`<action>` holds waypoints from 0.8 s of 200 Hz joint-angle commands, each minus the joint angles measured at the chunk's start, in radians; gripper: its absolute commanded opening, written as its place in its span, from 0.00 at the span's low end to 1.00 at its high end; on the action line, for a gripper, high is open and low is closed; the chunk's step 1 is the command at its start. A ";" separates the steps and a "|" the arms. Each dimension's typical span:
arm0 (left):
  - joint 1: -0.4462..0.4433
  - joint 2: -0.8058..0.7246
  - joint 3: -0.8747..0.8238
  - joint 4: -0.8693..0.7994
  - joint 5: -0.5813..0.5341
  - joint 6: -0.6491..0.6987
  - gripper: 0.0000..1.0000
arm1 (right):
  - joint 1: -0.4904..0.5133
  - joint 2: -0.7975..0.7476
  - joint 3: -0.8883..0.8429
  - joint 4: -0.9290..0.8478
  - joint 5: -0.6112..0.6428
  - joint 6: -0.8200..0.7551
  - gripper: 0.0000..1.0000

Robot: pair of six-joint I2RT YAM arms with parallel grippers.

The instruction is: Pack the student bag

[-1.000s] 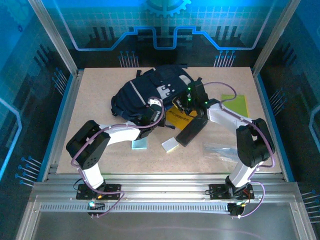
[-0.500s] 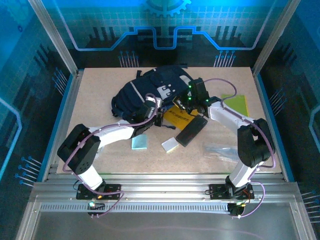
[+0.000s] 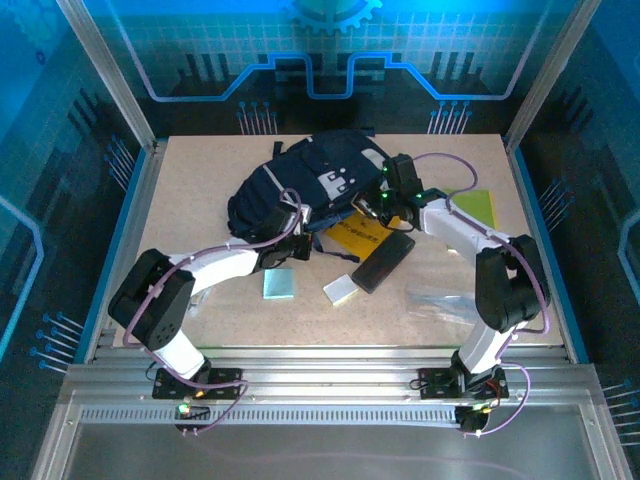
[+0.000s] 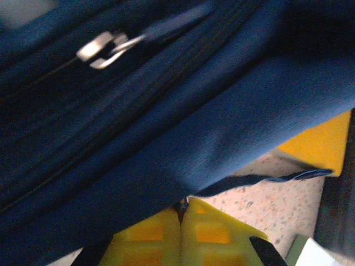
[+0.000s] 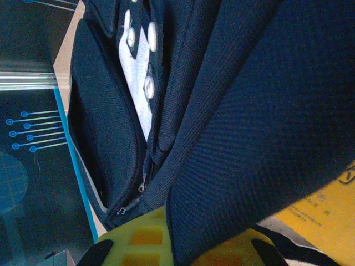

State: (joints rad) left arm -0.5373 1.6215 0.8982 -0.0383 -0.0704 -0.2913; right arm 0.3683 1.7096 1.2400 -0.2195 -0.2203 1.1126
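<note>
1. Pale speckled table (image 3: 200,200) inside a blue-lit enclosure; student bag (image 3: 300,185) slumped toward twelve o'clock.
2. Left gripper (image 4: 181,219) closed at the bag's six-o'clock hem, apparently nipping it; right gripper (image 5: 180,246) clamped on fabric at four o'clock, probably to spread the opening for packing.
3. Print on the yellow booklet (image 3: 358,237) too small to read.

Both arms (image 3: 235,262) show white links, black joints, purple cables (image 3: 440,160) and yellow fingers (image 4: 213,238).

The table (image 3: 200,200) carries student bag (image 3: 300,180), pencil case (image 3: 383,262), blue pad (image 3: 279,285), green sheet (image 3: 475,207).
</note>
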 commanded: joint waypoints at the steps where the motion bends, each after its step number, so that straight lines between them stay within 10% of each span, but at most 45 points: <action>1: 0.039 -0.032 -0.040 -0.091 -0.068 -0.020 0.00 | -0.041 -0.007 0.040 0.015 0.015 -0.047 0.00; 97: 0.085 -0.152 -0.037 -0.223 -0.070 -0.055 0.00 | -0.120 0.159 0.131 0.025 -0.070 -0.078 0.00; 128: 0.006 -0.180 0.007 -0.225 -0.051 -0.087 0.00 | -0.117 0.171 0.118 0.036 -0.136 -0.057 0.58; 160: -0.033 -0.135 0.078 -0.172 -0.016 -0.112 0.00 | -0.110 0.064 -0.009 0.061 -0.197 -0.027 0.82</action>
State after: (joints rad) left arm -0.5442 1.4643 0.8986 -0.2413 -0.1329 -0.3676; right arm 0.2657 1.8683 1.3041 -0.1967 -0.3393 1.0733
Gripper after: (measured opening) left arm 0.055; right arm 0.756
